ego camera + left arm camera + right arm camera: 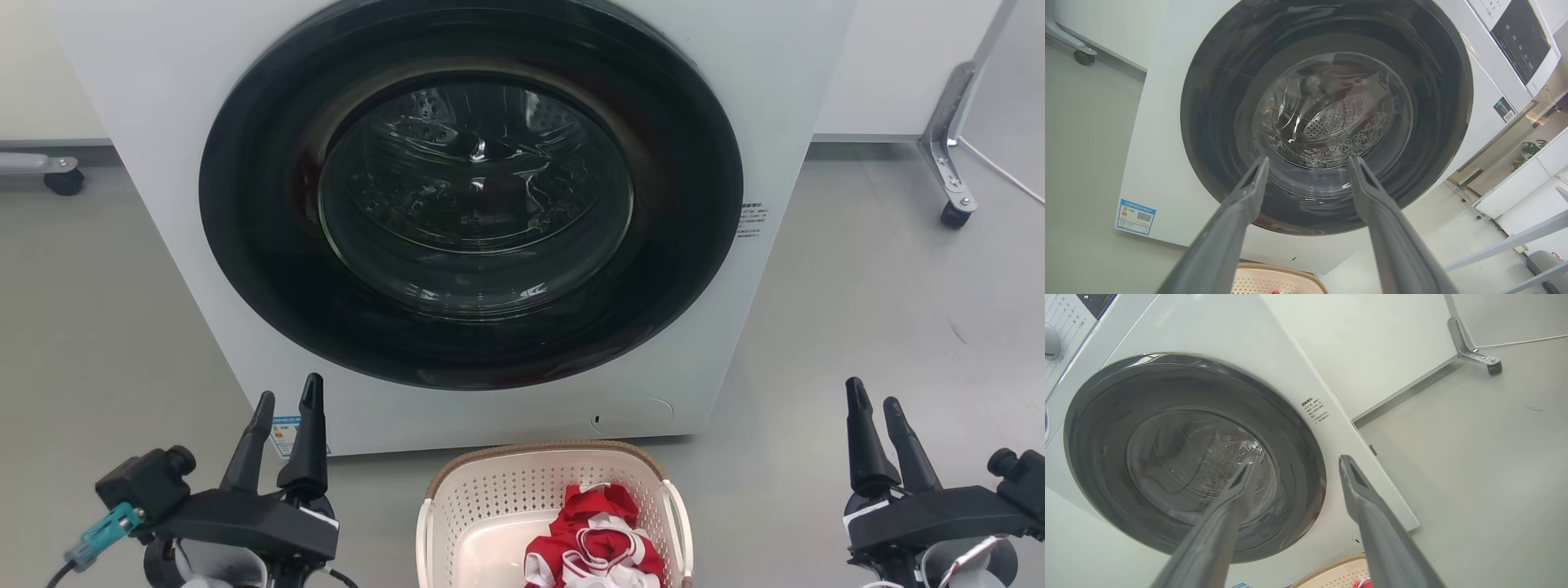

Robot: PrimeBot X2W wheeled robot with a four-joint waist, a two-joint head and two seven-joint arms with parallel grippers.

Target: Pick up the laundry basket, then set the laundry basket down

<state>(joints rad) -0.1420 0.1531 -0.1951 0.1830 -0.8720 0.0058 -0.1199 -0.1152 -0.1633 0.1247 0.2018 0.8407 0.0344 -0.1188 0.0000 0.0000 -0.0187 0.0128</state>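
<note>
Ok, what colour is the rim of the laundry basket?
The laundry basket rim is brown with a woven look; the head view shows it best.

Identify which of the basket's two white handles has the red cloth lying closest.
The right handle of the laundry basket: the red-and-white cloth is heaped toward that side, while the left handle borders bare basket floor.

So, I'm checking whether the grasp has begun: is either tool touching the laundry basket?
Apart. The head view shows bare floor between the laundry basket and both the left tool and the right tool, each open at its side.
</note>
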